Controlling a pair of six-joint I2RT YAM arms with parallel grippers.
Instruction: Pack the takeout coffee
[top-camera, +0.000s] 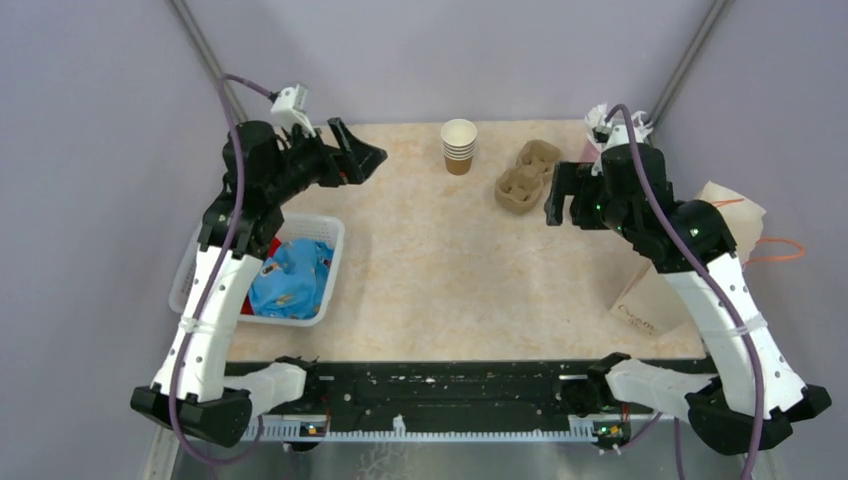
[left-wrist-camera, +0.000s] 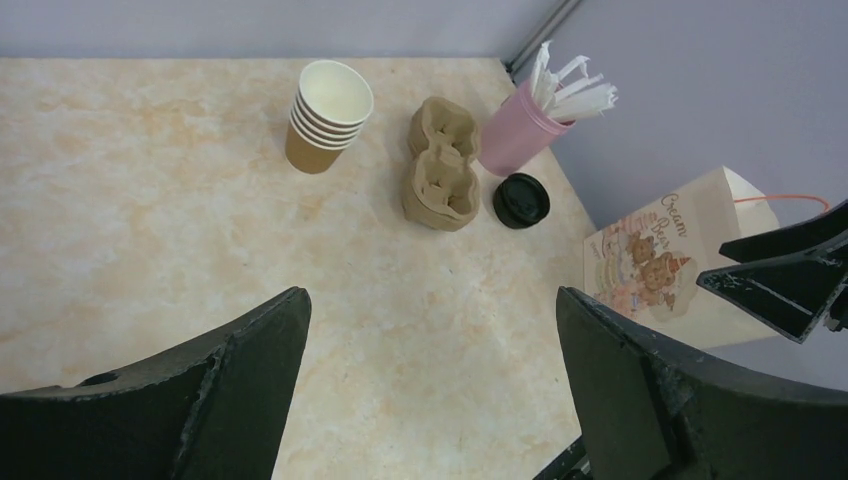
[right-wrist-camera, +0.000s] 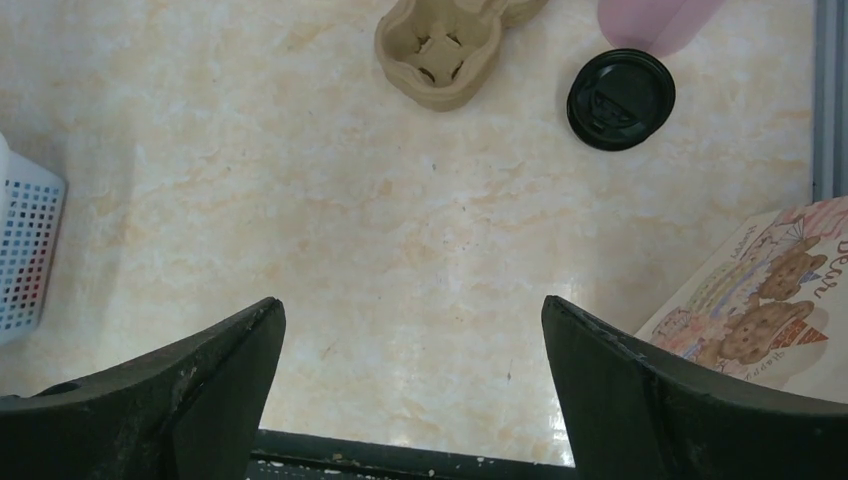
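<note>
While both arms hang above the worktop (top-camera: 430, 290), we see each tool spread wide and gripping nothing. The left tool (left-wrist-camera: 432, 300) hovers well to the left of the moulded-pulp cup carrier (left-wrist-camera: 440, 165), and the right tool (right-wrist-camera: 410, 305) hovers just to the carrier's right. A printed paper bag (left-wrist-camera: 660, 260) stands well to the right of the carrier, at the worktop's edge. A white mesh basket (top-camera: 335, 235) holding something blue sits far left of the carrier, toward the near side. A pink cup (left-wrist-camera: 512, 140) of white wrapped sticks stands just right of the carrier. The brown paper cups (left-wrist-camera: 325, 125) sit nested in one upright stack just left of the carrier, cream inside showing. A black lid (right-wrist-camera: 620, 98) lies flat just right of the carrier, apart from it.
</note>
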